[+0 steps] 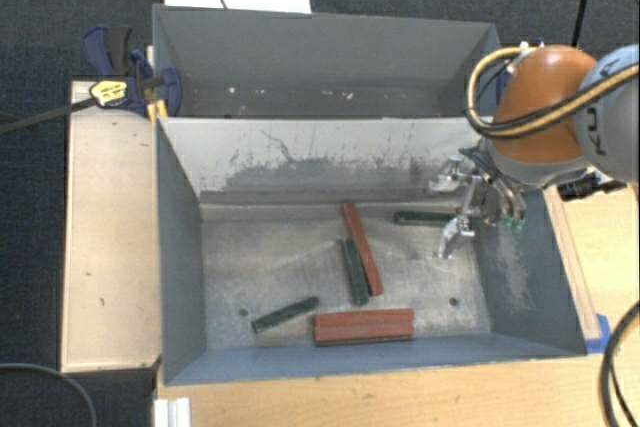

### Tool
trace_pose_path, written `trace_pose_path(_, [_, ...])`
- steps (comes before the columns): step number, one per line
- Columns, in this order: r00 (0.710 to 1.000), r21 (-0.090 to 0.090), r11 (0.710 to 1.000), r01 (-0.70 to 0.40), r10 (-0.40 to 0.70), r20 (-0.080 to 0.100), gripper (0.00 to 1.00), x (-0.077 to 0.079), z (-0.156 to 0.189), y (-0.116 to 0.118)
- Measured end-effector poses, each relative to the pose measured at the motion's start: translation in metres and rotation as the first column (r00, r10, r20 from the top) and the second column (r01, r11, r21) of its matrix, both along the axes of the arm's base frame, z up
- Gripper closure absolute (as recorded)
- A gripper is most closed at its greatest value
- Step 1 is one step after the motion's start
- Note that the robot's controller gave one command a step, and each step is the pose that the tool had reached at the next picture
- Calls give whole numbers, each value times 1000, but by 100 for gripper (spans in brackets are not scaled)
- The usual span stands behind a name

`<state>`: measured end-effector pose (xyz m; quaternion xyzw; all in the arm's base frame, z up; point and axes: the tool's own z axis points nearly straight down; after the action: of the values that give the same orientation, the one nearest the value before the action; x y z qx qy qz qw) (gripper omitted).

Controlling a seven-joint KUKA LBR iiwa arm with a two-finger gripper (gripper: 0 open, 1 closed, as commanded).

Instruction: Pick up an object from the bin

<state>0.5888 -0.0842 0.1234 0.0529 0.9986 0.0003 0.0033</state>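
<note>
Near right wall of bin (pixel 520 285), I see fingers (pixel 451 211) spread about end of dark green stick (pixel 418 216); risk: stick rolls away, fingers scrape wall.

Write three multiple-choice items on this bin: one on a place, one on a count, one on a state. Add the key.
1. Where does the red-brown block lie?
A) along the bin's lower wall
B) along its upper wall
C) under the claw

2. How many dark green sticks are there?
A) one
B) three
C) six

3. The claw is:
A) open
B) shut on the block
C) shut on a yellow ball

Key: 1A, the block lies lowest in the view. 2B, one by the claw, one beside the red-brown stick, one lower left. 3A, its fingers stand apart.
</note>
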Motion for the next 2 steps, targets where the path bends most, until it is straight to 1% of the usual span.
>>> trace_pose_path(1, [995, 0, 995, -98, 98, -6, 0, 1, 4, 0])
trace_pose_path(2, [994, -1, 994, -107, 107, 1, 0, 4, 25, -4])
